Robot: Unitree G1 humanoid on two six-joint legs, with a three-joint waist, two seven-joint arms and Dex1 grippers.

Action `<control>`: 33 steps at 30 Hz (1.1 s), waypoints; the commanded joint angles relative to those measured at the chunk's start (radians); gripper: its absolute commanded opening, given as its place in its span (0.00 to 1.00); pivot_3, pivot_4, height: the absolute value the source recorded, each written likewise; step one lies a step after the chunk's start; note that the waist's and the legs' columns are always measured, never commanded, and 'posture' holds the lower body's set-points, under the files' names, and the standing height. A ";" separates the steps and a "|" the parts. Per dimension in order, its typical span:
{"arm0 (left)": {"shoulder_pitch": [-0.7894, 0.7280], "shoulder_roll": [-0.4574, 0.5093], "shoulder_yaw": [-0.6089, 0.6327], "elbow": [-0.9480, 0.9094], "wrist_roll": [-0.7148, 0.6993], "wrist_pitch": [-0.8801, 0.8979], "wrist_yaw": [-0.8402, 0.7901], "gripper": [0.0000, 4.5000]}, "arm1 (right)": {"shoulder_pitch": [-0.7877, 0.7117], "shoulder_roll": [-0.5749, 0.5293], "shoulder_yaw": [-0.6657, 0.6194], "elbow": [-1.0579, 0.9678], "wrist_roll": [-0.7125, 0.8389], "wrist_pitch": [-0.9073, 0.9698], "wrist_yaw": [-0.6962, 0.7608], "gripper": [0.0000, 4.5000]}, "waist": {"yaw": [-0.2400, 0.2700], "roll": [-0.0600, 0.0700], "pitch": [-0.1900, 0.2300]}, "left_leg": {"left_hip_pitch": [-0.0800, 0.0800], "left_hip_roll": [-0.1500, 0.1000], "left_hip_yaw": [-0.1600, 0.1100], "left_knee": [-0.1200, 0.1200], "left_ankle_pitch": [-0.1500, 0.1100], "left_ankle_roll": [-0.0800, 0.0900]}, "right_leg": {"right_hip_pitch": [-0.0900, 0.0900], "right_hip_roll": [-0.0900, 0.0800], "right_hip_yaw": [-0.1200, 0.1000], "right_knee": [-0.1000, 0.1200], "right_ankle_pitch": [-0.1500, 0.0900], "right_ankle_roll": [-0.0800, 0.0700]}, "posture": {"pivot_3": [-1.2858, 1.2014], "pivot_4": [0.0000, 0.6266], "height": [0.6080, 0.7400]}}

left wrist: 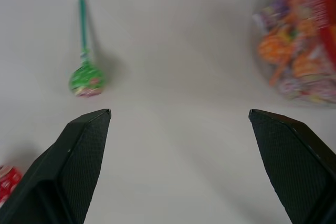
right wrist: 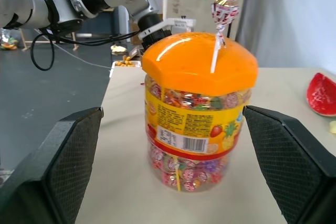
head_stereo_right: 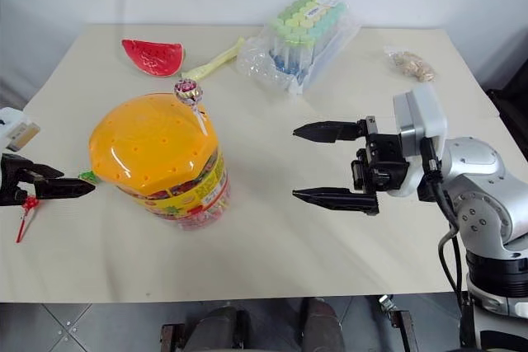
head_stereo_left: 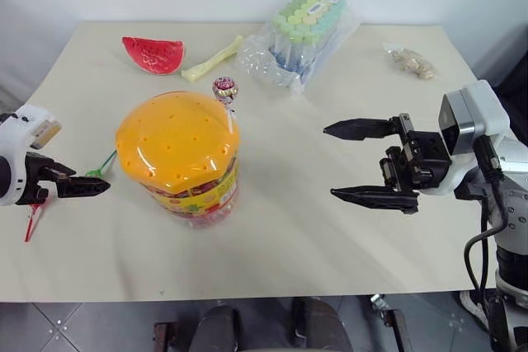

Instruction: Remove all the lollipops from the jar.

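Green lollipop [left wrist: 86, 80] and, we think, red lollipop [head_stereo_left: 31, 222] lie left of jar [head_stereo_left: 186, 171]; pink lollipop [head_stereo_left: 224, 89] remains, both claws spread.

Head eyes look down over the table [head_stereo_left: 289, 228]; both close wrist views share the jar [right wrist: 197, 129].

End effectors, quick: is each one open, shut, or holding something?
Left end effector: open, holding nothing.
Right end effector: open, holding nothing.
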 commanded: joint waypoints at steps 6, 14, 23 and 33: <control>-0.038 -0.238 0.309 0.065 -0.109 -0.527 -0.268 0.99 | -0.098 0.008 -0.019 -0.015 0.040 0.080 -0.155 1.00 | -0.002 0.002 0.001 | 0.001 0.000 0.002 0.000 0.000 0.000 | 0.000 0.000 0.001 0.001 0.000 0.000 | 0.52 0.24 1.00; -0.077 -0.331 0.290 0.217 -0.206 -0.742 -0.540 0.99 | -0.282 0.172 0.148 0.038 -0.029 0.126 -0.288 1.00 | -0.006 0.002 0.001 | 0.001 0.001 0.003 0.000 0.000 0.000 | 0.000 0.002 0.002 0.001 0.000 0.000 | 0.52 0.24 1.00; -0.070 -0.350 0.291 0.222 -0.266 -0.808 -0.633 0.99 | -0.363 0.299 0.225 0.086 -0.035 0.128 -0.249 1.00 | -0.008 0.002 0.000 | 0.000 0.002 0.003 0.001 0.000 0.001 | 0.000 0.002 0.002 0.000 0.000 0.000 | 0.52 0.24 1.00; -0.019 -0.346 0.296 0.174 -0.305 -0.806 -0.615 0.99 | -0.451 0.407 0.334 0.220 -0.173 0.094 -0.213 1.00 | -0.030 0.002 0.000 | 0.001 0.006 0.003 0.002 -0.001 -0.001 | -0.001 0.006 0.003 0.000 0.000 -0.001 | 0.52 0.24 1.00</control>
